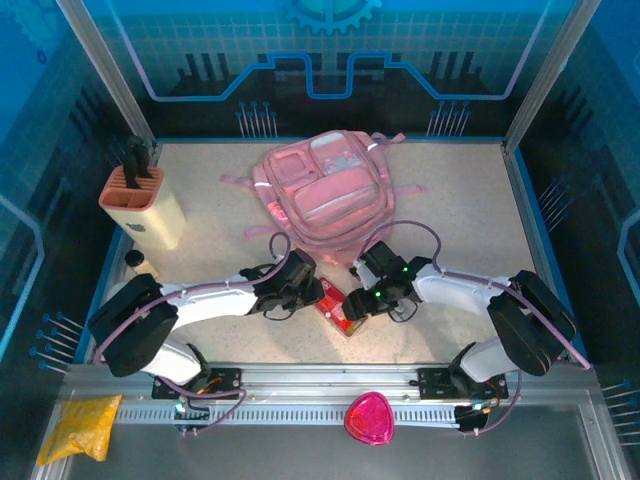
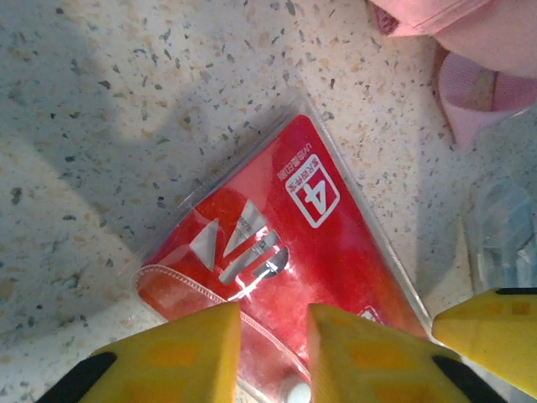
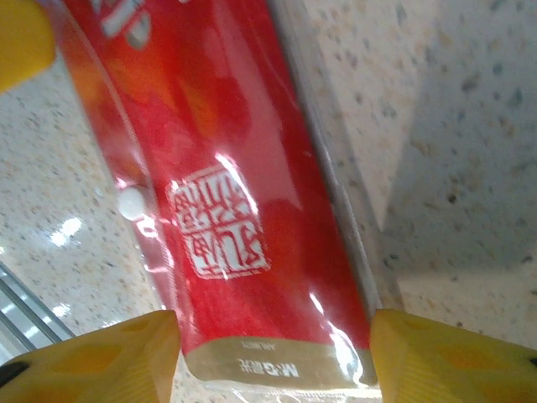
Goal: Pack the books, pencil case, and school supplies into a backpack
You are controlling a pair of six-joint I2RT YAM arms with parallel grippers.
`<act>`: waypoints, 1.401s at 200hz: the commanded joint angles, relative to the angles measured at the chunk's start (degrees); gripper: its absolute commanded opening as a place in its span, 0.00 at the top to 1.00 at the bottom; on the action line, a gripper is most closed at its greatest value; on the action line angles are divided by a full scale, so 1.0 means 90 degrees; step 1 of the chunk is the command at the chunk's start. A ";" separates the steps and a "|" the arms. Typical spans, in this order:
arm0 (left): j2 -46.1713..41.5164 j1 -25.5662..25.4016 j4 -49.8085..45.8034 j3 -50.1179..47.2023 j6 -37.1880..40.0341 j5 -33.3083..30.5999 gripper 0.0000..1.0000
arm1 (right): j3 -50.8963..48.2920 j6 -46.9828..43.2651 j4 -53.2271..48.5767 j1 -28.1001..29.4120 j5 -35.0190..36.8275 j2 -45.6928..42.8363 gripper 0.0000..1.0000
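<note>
The glossy red oblong pencil case point(image 1: 337, 312) in clear film lies flat at the centre of the near half of the speckled table point(image 1: 460, 220), near the soft pink backpack point(image 1: 320, 190). Judged light, thin and slippery: grip across its short width. The right gripper point(image 3: 273, 361) straddles one end, partly open. The left gripper point(image 2: 274, 344) is slightly parted above it. Finger contact cannot be determined, and from above both grippers hide small parts of the case.

There is one large soft pink backpack point(image 1: 320, 195), one glossy red oblong pencil case point(image 1: 335, 308), one beige knife block point(image 1: 150, 210), one pink-red heart-shaped thing point(image 1: 368, 418) and one yellow plastic bag point(image 1: 80, 425).
</note>
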 commanded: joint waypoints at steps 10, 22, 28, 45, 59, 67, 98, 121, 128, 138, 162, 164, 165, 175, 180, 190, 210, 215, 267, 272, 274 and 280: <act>0.0387 -0.0036 -0.0040 0.0292 -0.0073 0.0053 0.78 | -0.0093 0.0086 -0.0037 -0.0136 0.0156 -0.0123 0.34; 0.0481 -0.0033 -0.0049 0.0208 -0.0128 0.0034 0.83 | -0.0154 0.0078 -0.0024 -0.0136 0.0177 -0.0135 0.32; 0.0481 -0.0034 0.0003 0.0112 -0.0170 -0.0010 0.84 | -0.0177 0.0081 -0.0035 -0.0137 0.0178 -0.0118 0.31; 0.0536 -0.0012 0.0190 -0.0119 -0.0312 -0.0100 0.85 | -0.0212 0.0083 -0.0044 -0.0136 0.0054 -0.0085 0.29; 0.0737 -0.0002 0.0304 -0.0059 -0.0216 0.0055 0.86 | -0.0183 0.0045 -0.0098 -0.0136 0.0048 -0.0123 0.28; 0.0873 -0.0005 0.0166 0.0047 -0.0216 0.0091 0.88 | -0.0175 0.0020 -0.0131 -0.0136 0.0108 -0.0168 0.26; 0.0677 -0.0007 -0.0059 -0.0184 -0.0391 -0.0402 0.93 | -0.0054 -0.0055 -0.0584 -0.0153 0.0363 -0.0203 0.22; 0.0595 0.0055 0.0208 -0.0423 -0.0423 -0.0345 0.92 | -0.0285 -0.0053 -0.0277 -0.0166 0.0109 -0.0355 0.22; 0.0667 0.0056 0.0319 -0.0401 -0.0413 -0.0233 0.92 | -0.0285 0.0024 -0.0198 -0.0148 -0.0064 -0.0310 0.23; 0.0793 0.0055 0.0459 -0.0343 -0.0408 -0.0018 0.93 | -0.0247 0.0104 -0.0096 -0.0122 -0.0301 -0.0217 0.25; 0.0871 0.0043 0.0435 -0.0379 -0.0446 -0.0116 0.95 | -0.0216 0.0199 0.0147 -0.0045 -0.0582 -0.0189 0.33; 0.0852 0.0041 0.0436 -0.0386 -0.0450 -0.0124 0.95 | -0.0220 0.0200 0.0153 -0.0040 -0.0591 -0.0193 0.33; 0.0847 0.0039 0.0439 -0.0392 -0.0451 -0.0131 0.95 | -0.0221 0.0200 0.0151 -0.0044 -0.0592 -0.0188 0.33; 0.0799 0.0047 0.0428 -0.0415 -0.0427 -0.0151 0.95 | -0.0195 0.0219 0.0103 -0.0056 -0.0615 -0.0227 0.36; 0.0785 0.0039 0.0387 -0.0408 -0.0417 -0.0155 0.95 | -0.0175 0.0220 0.0100 -0.0063 -0.0626 -0.0248 0.38; 0.0765 0.0047 0.0343 -0.0413 -0.0413 -0.0188 0.94 | -0.0209 0.0239 0.0138 -0.0095 -0.0726 -0.0332 0.43; 0.0772 0.0047 0.0487 -0.0474 -0.0430 -0.0126 0.94 | -0.0273 0.0244 0.0294 -0.0107 -0.0881 -0.0384 0.52; 0.0760 0.0044 0.0470 -0.0476 -0.0436 -0.0145 0.94 | -0.0272 0.0239 0.0291 -0.0107 -0.0886 -0.0357 0.54; 0.0895 -0.0051 0.0666 -0.0485 -0.0549 -0.0049 0.95 | -0.0453 0.0241 0.0779 -0.0107 -0.1148 0.0193 0.55; 0.0914 -0.0066 0.0700 -0.0500 -0.0577 -0.0049 0.95 | -0.0473 0.0265 0.0863 -0.0107 -0.1174 0.0224 0.56; 0.0921 -0.0069 0.0712 -0.0509 -0.0593 -0.0054 0.95 | -0.0480 0.0273 0.0887 -0.0107 -0.1198 0.0233 0.56; 0.0944 -0.0073 0.0748 -0.0532 -0.0626 -0.0057 0.95 | -0.0493 0.0288 0.0974 -0.0107 -0.1255 0.0268 0.57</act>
